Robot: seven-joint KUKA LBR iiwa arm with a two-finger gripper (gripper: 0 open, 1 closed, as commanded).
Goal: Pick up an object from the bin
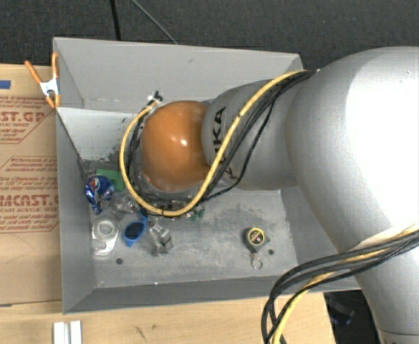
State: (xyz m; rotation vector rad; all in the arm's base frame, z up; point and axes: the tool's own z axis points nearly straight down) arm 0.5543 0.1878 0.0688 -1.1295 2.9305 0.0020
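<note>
Hand (pixel 157 229) beneath orange cover (pixel 170 145), state unclear; blue cap (pixel 133 232), clear cup (pixel 105 231) just left, crumpled can (pixel 98 188) beyond.

My view of the middle of the bin (pixel 173 63) is blocked by the orange wrist cover (pixel 172 145) and its cable loop (pixel 129 185). At nine o'clock of the cover a green thing (pixel 109 175) pokes out, mostly hidden. At seven o'clock lie small metal bits (pixel 159 241) I can't identify. The arm (pixel 338 135) runs off at three o'clock.
</note>
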